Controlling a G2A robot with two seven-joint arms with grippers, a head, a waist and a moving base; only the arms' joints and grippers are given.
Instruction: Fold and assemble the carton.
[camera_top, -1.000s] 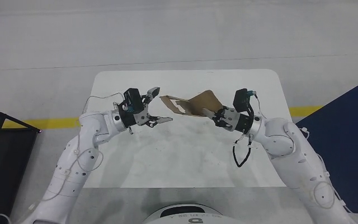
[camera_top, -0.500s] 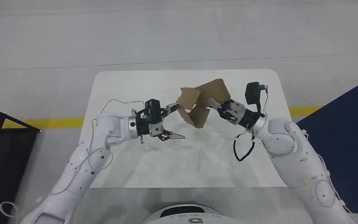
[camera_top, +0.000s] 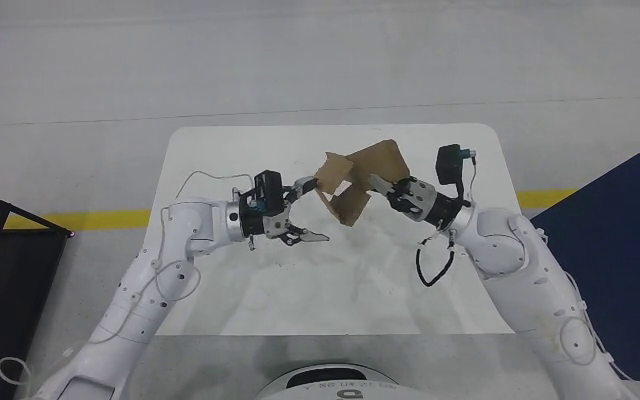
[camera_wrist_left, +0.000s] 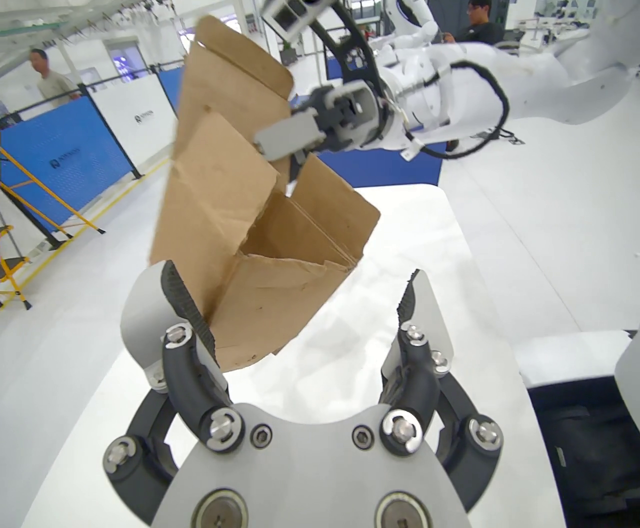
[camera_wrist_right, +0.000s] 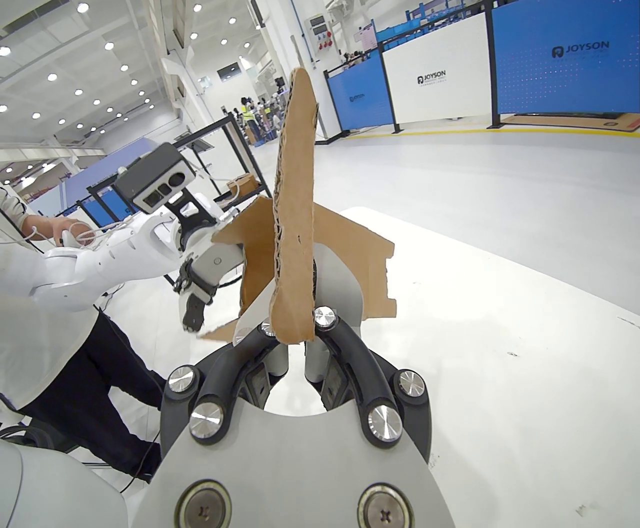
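So the carton (camera_top: 355, 185) is hanging half-folded over the table (camera_top: 300, 300), a bit toward 12 o'clock from its middle. The right gripper (camera_top: 385, 190) is clamping down on one flap from the carton's 3 o'clock side, and that looks like the only thing holding it up. The left gripper (camera_top: 316, 211) is sitting at 9 o'clock, spread wide and gripping nothing, with one finger (camera_wrist_left: 145, 305) brushing a bottom corner. My worry is an off-centre push or squeeze from the left one. That'd leave the carton swivelling in that single pinch, or the corner crumpling instead of folding on its crease.
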